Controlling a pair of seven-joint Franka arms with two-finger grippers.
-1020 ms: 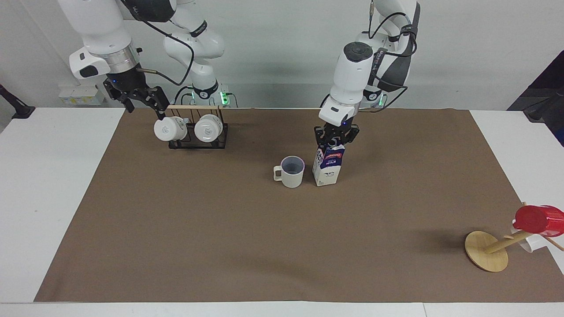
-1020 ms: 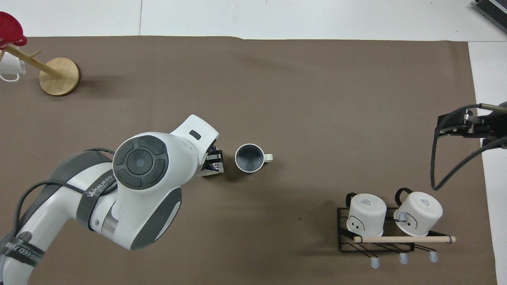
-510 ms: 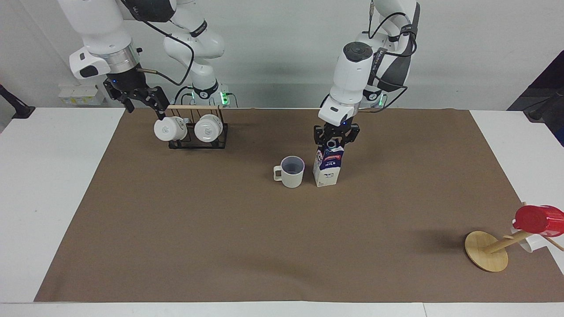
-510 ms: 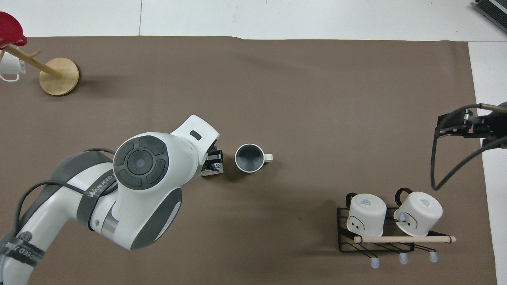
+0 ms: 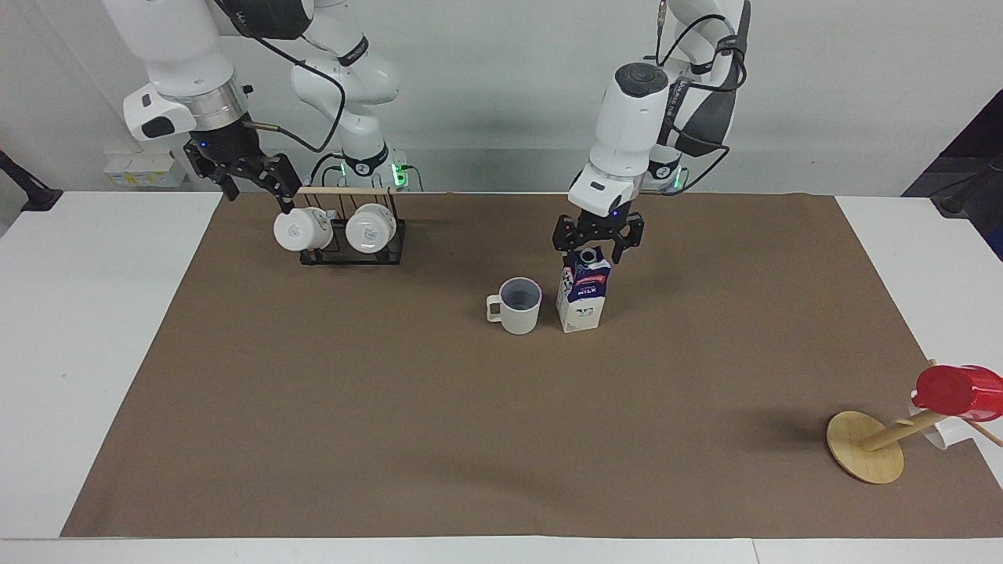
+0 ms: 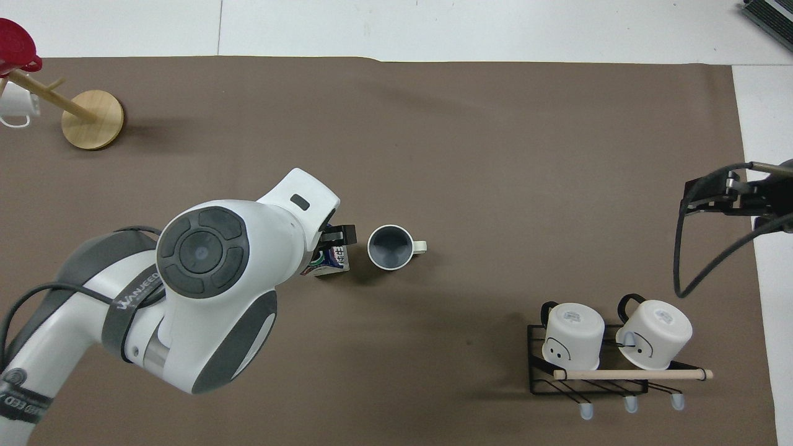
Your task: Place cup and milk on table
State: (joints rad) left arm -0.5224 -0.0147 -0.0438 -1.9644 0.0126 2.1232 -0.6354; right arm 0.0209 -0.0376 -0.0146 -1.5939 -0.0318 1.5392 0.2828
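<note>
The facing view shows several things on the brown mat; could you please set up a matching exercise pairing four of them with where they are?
Things:
1. off-white mug with a greyish-blue inside
2. white and blue gable-top milk carton
3. two white mugs
4. red cup

Places:
A. on the tilted wooden stand
B. on the black wire rack
C. upright right under the open left hand
D. beside the carton, toward the right arm's end

Pairs: 1-D, 2-C, 3-B, 4-A
</note>
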